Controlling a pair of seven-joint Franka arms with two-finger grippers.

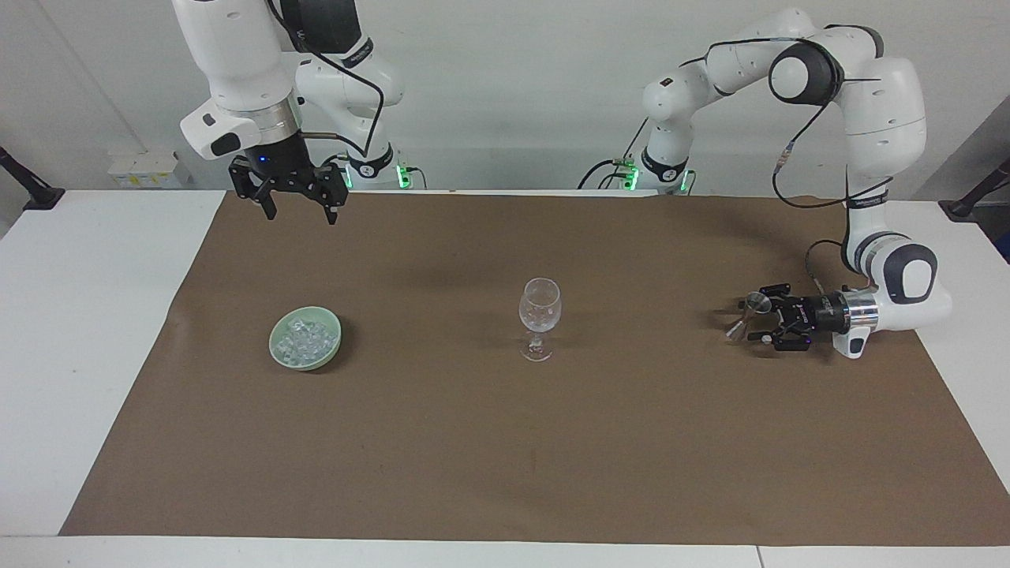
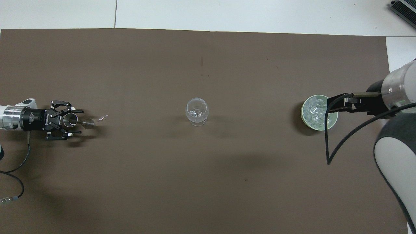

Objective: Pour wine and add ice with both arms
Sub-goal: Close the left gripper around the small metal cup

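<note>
A pale green bowl (image 1: 274, 348) (image 2: 302, 113) holds the ice (image 1: 306, 338) (image 2: 313, 112) at the right arm's end of the brown mat. A clear stemmed glass (image 1: 540, 312) (image 2: 197, 111) stands upright mid-mat. A small metal jigger (image 1: 750, 314) (image 2: 73, 121) sits at the left arm's end. My left gripper (image 1: 759, 319) (image 2: 77, 122) lies low and level, its open fingers either side of the jigger's cup with small gaps. My right gripper (image 1: 300, 207) hangs open and empty, high above the mat near the bowl.
The brown mat (image 1: 505, 442) covers most of the white table. A tiny pale scrap (image 2: 103, 117) lies on the mat between the jigger and the glass. Small white boxes (image 1: 146, 170) sit off the mat at the right arm's end.
</note>
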